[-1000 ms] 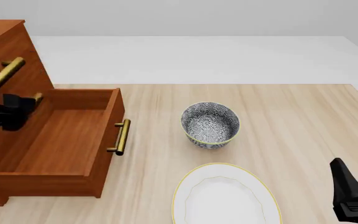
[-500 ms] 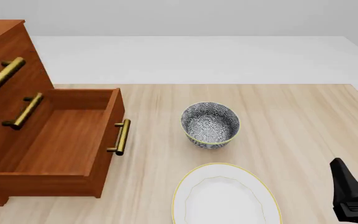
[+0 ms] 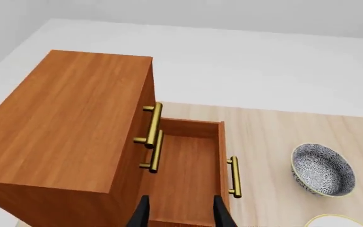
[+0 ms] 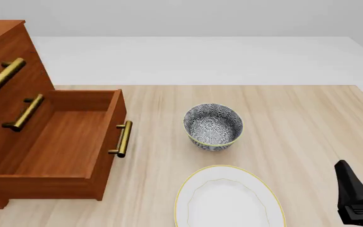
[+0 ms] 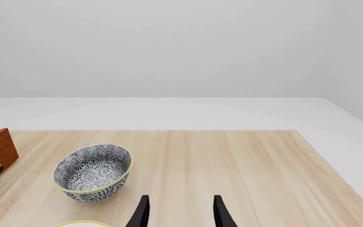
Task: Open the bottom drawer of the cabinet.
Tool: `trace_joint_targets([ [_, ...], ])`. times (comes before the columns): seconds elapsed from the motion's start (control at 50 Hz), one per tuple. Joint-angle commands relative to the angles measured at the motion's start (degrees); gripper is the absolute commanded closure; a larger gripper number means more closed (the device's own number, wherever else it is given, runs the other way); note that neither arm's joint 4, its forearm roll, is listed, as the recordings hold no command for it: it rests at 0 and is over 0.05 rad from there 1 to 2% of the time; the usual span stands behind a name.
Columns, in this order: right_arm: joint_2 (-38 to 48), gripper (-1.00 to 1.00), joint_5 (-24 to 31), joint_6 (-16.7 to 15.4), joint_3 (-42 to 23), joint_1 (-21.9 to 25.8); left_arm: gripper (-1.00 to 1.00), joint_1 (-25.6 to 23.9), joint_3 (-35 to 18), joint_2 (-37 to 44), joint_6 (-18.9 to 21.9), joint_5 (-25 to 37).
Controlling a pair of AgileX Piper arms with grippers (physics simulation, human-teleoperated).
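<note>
Already the bottom drawer (image 4: 62,142) stands pulled out of the cabinet (image 4: 5,52), both tools spread and empty, so the left tool (image 3: 180,213) dropping could knock its rim.

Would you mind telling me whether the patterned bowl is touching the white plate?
Apart: the front view shows bare table between the bowl and the plate.

Bowl (image 4: 213,126) right of cabinet (image 4: 5,56) (plate (image 4: 229,198) nearer).
</note>
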Motion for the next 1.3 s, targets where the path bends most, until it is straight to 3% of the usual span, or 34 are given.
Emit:
trace_joint_targets([
  [0.02, 0.0, -1.0, 0.0, 0.0, 0.0, 0.0, -1.0, -0.9, -4.2, -1.9, 2.8, 5.4],
  [0.18, 0.0, -1.0, 0.0, 0.0, 0.0, 0.0, -1.0, -1.9, -6.8, -2.8, 3.8, 8.4],
  [0.24, 0.0, -1.0, 0.0, 0.0, 0.0, 0.0, -1.0, -1.6, -6.6, -3.4, 6.6, 9.3],
  [0.36, 0.0, -1.0, 0.0, 0.0, 0.0, 0.0, -1.0, -1.2, -12.0, -3.1, 8.6, 12.6],
  [0.8, -0.2, -1.0, -0.1, -0.3, 0.0, 0.0, -1.0, -3.2, -10.3, -4.5, 16.9, 12.8],
  [1.06, 0.0, -1.0, 0.0, 0.0, 0.0, 0.0, -1.0, -2.6, -11.0, -3.8, 21.1, 12.8],
  [1.1, 0.0, -1.0, 0.0, 0.0, 0.0, 0.0, -1.0, -2.4, -10.7, -3.9, 23.2, 12.8],
  [1.14, 0.0, -1.0, 0.0, 0.0, 0.0, 0.0, -1.0, -2.2, -11.5, -3.6, 22.4, 12.8],
  [1.3, 0.0, -1.0, 0.0, 0.0, 0.0, 0.0, -1.0, -0.3, -12.5, -3.6, 27.1, 12.8],
])
